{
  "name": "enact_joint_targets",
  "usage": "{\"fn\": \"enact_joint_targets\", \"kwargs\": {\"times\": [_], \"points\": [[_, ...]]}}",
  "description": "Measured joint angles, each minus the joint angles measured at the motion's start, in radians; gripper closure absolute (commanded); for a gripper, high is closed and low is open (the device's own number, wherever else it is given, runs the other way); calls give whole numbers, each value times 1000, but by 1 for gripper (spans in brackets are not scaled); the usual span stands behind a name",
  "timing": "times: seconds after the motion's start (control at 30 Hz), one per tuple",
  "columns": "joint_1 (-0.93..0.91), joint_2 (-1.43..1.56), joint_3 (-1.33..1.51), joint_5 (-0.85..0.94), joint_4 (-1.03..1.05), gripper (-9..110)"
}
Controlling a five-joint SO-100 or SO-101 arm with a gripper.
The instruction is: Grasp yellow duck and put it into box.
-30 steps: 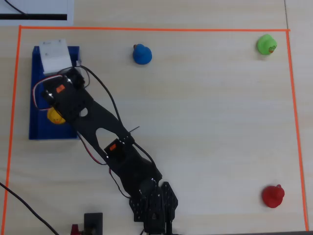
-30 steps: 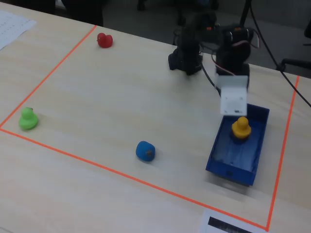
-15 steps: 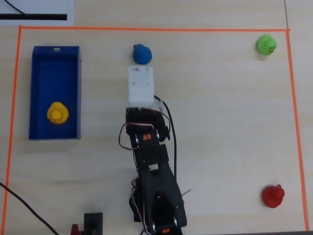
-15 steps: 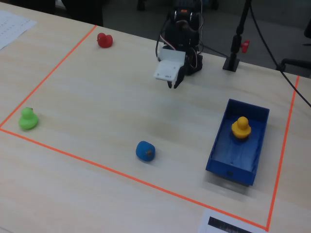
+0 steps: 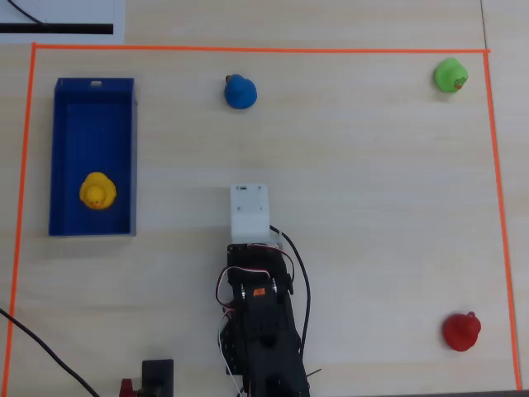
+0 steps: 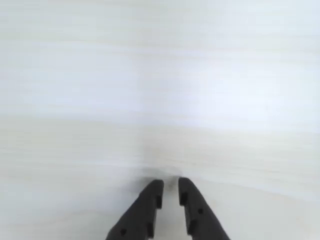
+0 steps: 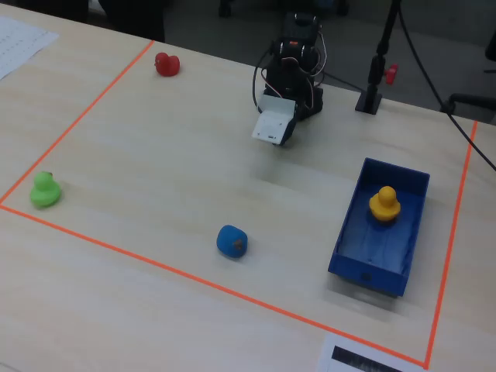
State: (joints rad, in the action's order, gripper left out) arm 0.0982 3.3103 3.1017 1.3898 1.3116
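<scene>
The yellow duck (image 5: pixel 97 191) sits upright inside the blue box (image 5: pixel 91 124), in the half away from the box's slot; in the fixed view the duck (image 7: pixel 384 204) sits at the far end of the box (image 7: pixel 377 246). My arm is folded back near its base, well apart from the box, and its white wrist housing (image 5: pixel 250 211) hides the jaws from above. In the wrist view my gripper (image 6: pixel 170 186) hangs over bare table. Its black fingertips (image 6: pixel 154 190) stand a narrow slit apart with nothing between them.
A blue duck (image 5: pixel 240 92), a green duck (image 5: pixel 450 75) and a red duck (image 5: pixel 460 332) stand apart on the light wood table inside an orange tape border (image 5: pixel 248 49). Cables and a black stand (image 7: pixel 372 93) lie beside the arm's base.
</scene>
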Motion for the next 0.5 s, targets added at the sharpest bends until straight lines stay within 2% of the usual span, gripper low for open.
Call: {"fn": "enact_joint_targets", "kwargs": {"times": [0.5], "points": [[9,2,0,-44,-2,101]]}}
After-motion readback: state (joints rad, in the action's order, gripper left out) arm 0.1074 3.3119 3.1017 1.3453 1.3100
